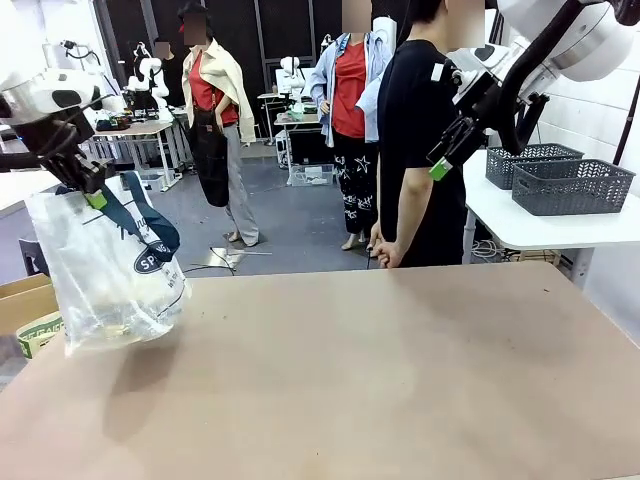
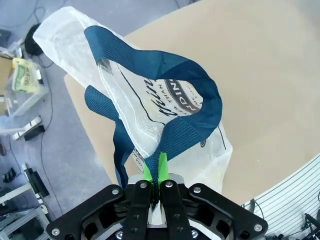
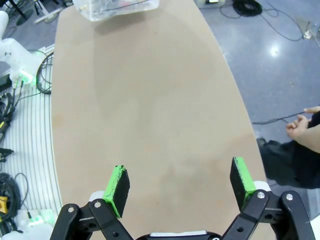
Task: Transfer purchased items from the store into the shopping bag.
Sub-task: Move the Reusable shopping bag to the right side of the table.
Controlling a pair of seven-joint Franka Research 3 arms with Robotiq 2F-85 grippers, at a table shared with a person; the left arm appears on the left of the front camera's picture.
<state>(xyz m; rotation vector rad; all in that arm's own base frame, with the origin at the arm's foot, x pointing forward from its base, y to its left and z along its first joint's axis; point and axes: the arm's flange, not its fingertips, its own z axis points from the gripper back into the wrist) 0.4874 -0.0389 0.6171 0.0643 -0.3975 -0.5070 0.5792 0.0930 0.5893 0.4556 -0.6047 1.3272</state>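
The shopping bag [image 1: 105, 270], clear plastic with navy straps and print, hangs at the table's left edge with its bottom clear of the tabletop. My left gripper [image 1: 95, 196] is shut on one navy strap [image 2: 165, 145], pinched between the green pads [image 2: 156, 170]. Pale shapes of the purchased items show dimly through the bag's bottom [image 1: 110, 322]. My right gripper [image 1: 443, 162] hangs open and empty high at the far right; in its wrist view [image 3: 180, 182] it looks down on bare table, the bag [image 3: 117, 7] far off. Two dark grey lattice baskets [image 1: 560, 180] stand on a white side table; which is the store I cannot tell.
A person in black [image 1: 420, 140] stands at the far edge, one hand [image 3: 299, 127] down by the table's side. The brown tabletop [image 1: 380, 370] spreads wide in front. A cardboard box [image 1: 25, 298] sits on the floor at the left.
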